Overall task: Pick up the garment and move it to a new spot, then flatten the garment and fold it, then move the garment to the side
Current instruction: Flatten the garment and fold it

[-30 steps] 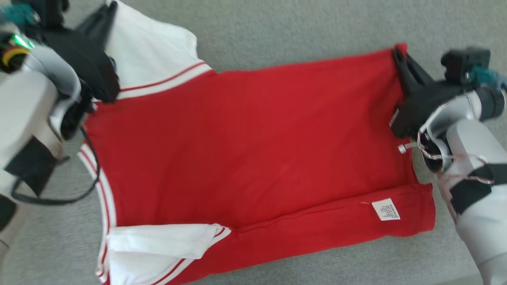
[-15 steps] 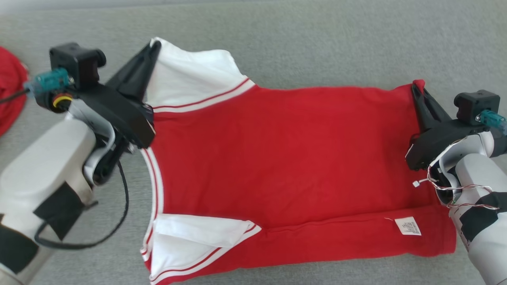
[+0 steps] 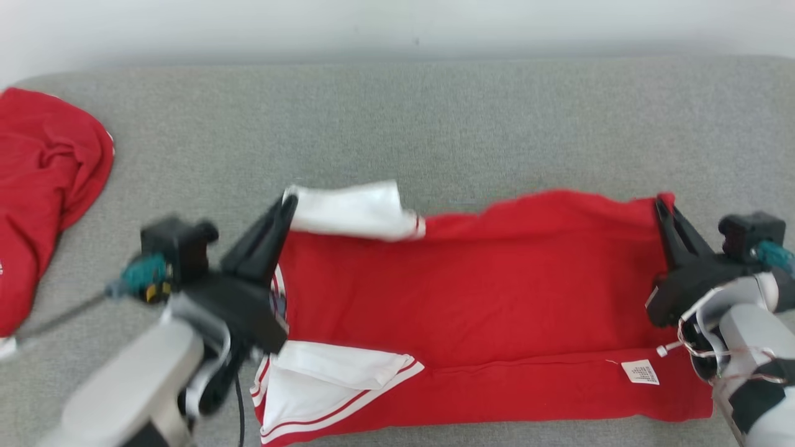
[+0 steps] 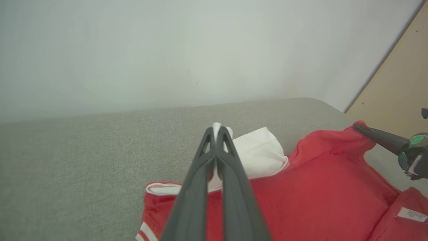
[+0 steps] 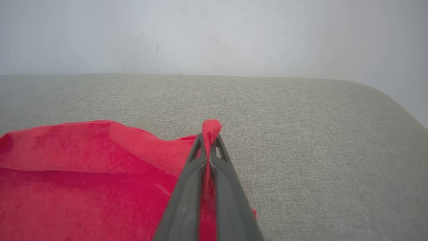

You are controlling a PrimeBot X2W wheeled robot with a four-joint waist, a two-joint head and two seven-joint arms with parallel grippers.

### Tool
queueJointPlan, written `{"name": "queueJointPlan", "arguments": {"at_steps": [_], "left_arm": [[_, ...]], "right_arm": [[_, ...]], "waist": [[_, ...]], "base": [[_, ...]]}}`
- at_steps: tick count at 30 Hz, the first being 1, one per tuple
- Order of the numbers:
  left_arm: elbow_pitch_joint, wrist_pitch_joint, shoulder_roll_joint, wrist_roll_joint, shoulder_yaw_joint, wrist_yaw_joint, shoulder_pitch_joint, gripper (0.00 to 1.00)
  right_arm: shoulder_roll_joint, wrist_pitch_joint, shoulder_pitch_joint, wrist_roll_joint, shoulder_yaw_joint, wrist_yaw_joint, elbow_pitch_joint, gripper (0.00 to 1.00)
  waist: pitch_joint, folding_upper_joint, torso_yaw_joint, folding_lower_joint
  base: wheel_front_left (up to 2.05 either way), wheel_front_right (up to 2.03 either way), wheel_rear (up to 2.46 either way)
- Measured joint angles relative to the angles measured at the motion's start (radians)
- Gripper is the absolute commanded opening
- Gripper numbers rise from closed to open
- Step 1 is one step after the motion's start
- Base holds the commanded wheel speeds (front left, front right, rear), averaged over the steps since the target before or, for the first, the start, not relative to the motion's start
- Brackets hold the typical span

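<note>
Garment (image 3: pixel 472 292), red with white sleeves, lies spread lengthwise on the grey fabric-covered worktop (image 3: pixel 497 118), close to the robot's side of it.

- Left pincer (image 3: pixel 287 202): pressed together, pinching the far white sleeve (image 3: pixel 357 211) at its corner.
- Right pincer (image 3: pixel 659 202): pressed together, pinching the far red hem corner. Cloth pokes out past the tips in the right wrist view.
- Far long edge is raised and sags between the two grips. The near strip is already turned over, with the label (image 3: pixel 641 372) face up.

Judged step: folding, far edge to be laid over.

Next move calls for both corners to travel toward the robot level and in step, the cloth taut, then be set down before letting go.

Room: wide bare worktop beyond the garment up to the wall (image 3: pixel 397 25). A second red garment (image 3: pixel 43 186) lies well apart at the left. Where the worktop's near edge lies I cannot tell.
</note>
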Motion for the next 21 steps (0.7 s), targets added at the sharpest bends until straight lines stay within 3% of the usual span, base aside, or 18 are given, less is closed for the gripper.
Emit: {"name": "queueJointPlan", "arguments": {"at_steps": [8, 21], "left_arm": [[-0.085, 0.000, -0.038, 0.087, 0.146, 0.022, 0.250, 0.00], [-0.069, 0.000, -0.138, 0.169, 0.255, -0.011, 0.441, 0.00]], "right_arm": [[-0.029, -0.006, 0.101, 0.025, -0.060, 0.000, -0.081, 0.00], [-0.005, -0.006, 0.334, 0.010, -0.200, 0.000, -0.287, 0.00]], "waist": [[-0.025, 0.0001, 0.017, 0.0002], [-0.066, 0.0001, 0.045, 0.0002]], "base": [[0.00, 0.00, 0.00], [0.00, 0.00, 0.00]]}}
